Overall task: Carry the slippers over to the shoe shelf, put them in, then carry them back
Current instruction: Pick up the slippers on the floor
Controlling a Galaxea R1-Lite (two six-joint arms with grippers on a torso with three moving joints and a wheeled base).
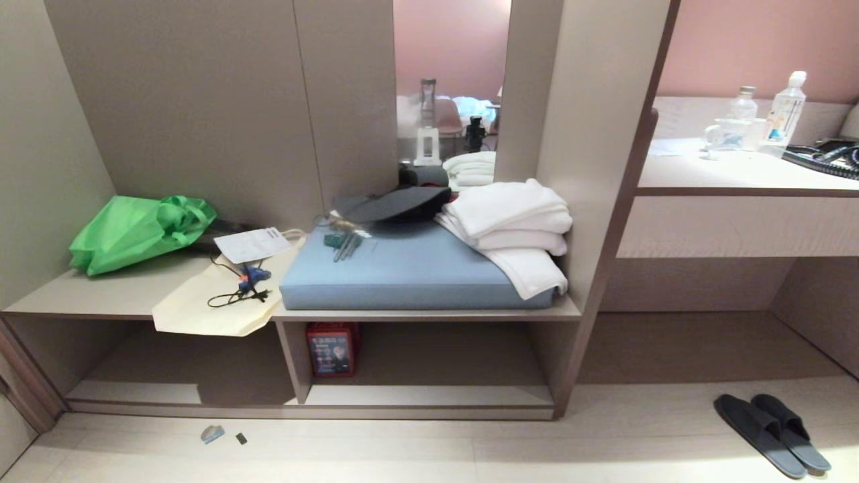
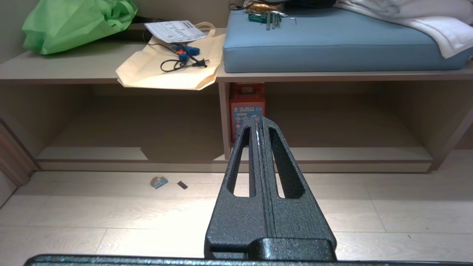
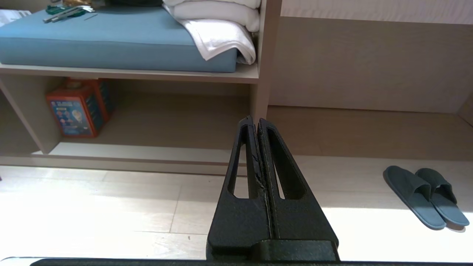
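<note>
The slippers (image 1: 772,435) lie side by side on the floor (image 1: 470,449), at four o'clock from the shoe shelf (image 1: 429,396). Left gripper (image 2: 257,120) and right gripper (image 3: 256,121) both have jaws pressed together, holding nothing.

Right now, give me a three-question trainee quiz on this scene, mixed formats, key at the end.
1. True or false: the slippers already lie inside the shoe shelf.
2. Multiple choice: what stands in the shoe shelf beside its left divider? A) a red box B) a folded towel C) a water bottle
3. Fill in: both the left hand and the right hand have fingers that are ____ and hold nothing.

Key
1. False: they lie side by side on the floor, to the right of the unit.
2. A
3. shut
</note>
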